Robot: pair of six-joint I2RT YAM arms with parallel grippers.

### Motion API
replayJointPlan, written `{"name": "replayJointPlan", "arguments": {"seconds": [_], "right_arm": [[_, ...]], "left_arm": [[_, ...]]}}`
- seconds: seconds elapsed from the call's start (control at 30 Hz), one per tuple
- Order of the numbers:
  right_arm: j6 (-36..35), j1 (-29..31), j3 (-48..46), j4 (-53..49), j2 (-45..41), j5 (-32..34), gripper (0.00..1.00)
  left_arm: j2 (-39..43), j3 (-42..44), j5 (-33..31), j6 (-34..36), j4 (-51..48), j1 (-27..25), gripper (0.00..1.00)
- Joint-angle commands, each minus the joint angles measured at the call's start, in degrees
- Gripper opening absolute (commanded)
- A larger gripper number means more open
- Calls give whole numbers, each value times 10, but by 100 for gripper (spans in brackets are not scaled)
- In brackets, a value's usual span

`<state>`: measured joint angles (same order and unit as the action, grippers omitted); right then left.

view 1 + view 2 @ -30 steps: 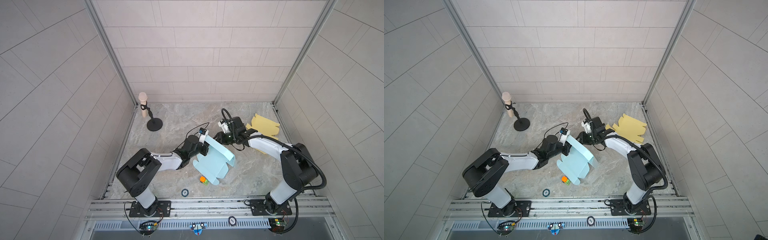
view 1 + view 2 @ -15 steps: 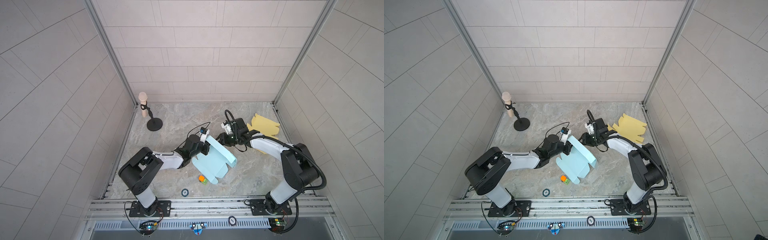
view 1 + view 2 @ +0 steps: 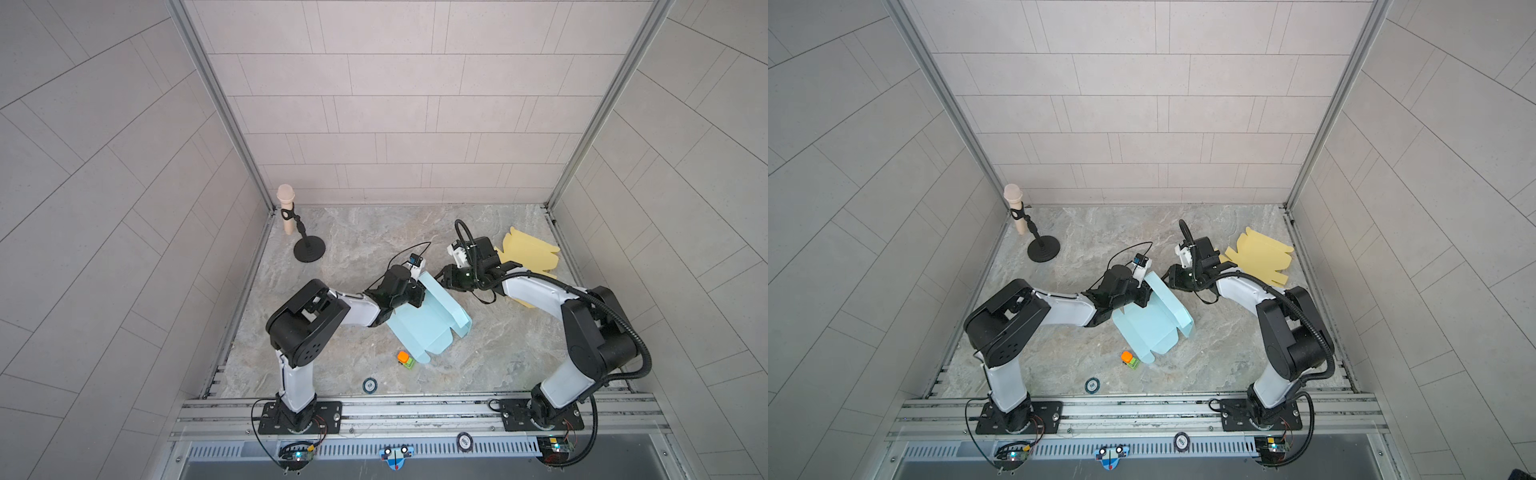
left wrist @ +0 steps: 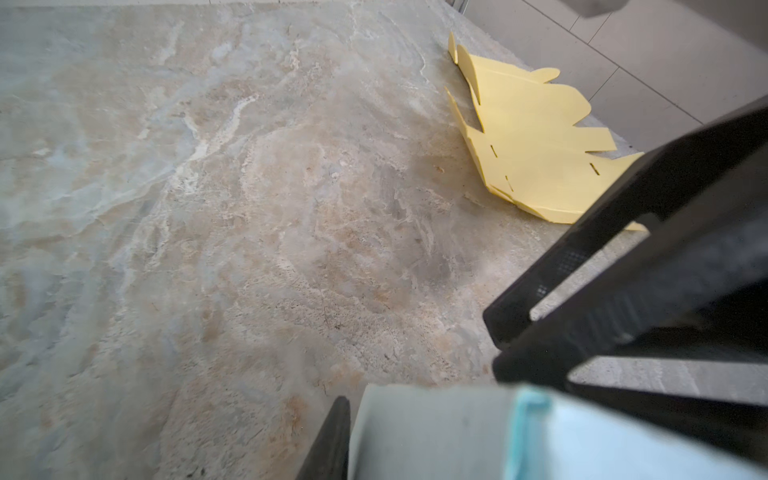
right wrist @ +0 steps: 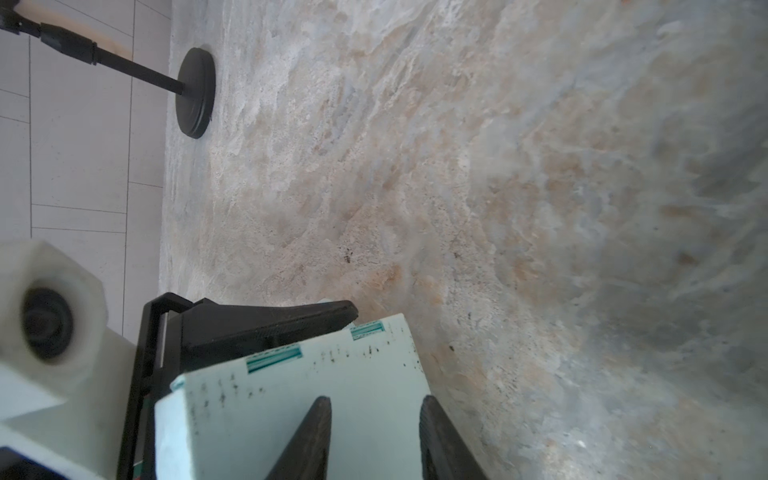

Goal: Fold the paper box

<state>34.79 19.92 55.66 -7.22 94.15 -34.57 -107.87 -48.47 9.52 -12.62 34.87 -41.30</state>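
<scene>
The blue box (image 3: 424,328) (image 3: 1148,328) lies near the middle of the worktop (image 3: 374,232), a bit closer to the front edge. Most of it lies flat and open. One long flap (image 3: 445,302) on the side toward the back right corner stands up, tilted. Both claws meet at the back end of that flap. The left claw (image 3: 417,296) reaches in from the left and sits right at the flap. In the right wrist view one of its black fingers (image 5: 270,322) lies behind the top of the flap. In the left wrist view one finger (image 4: 330,440) shows just beside the paper. The other finger is hidden, so I cannot tell if this claw pinches the flap or is loose. The right claw (image 3: 441,279) reaches in from the right, on the other side of the flap. Its two fingers (image 5: 309,440) stand a little apart, a narrow gap, with nothing between them. The flat face of the flap is just past their tips. A yellow sheet (image 3: 530,255) lies in the back right corner, partly under the right arm (image 3: 536,291). A mic (image 3: 286,208) on a black stand (image 3: 309,251) is in the back left corner. A small orange and green block (image 3: 405,359) sits just beside the front corner of the box. A round dark disc (image 3: 369,385) lies near the front edge.
</scene>
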Motion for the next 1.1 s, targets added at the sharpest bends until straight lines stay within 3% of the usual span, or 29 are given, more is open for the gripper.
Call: {"name": "replayJointPlan", "arguments": {"seconds": [0.0, 0.37, 1.07], "right_arm": [[6, -5, -8, 17, 14, -13, 39], [11, -21, 3, 22, 33, -11, 38], [-2, -29, 13, -4, 30, -11, 38]], "left_arm": [[-9, -25, -13, -4, 1, -3, 25], [-7, -15, -16, 5, 2, -3, 36], [17, 1, -33, 28, 27, -3, 36]]}}
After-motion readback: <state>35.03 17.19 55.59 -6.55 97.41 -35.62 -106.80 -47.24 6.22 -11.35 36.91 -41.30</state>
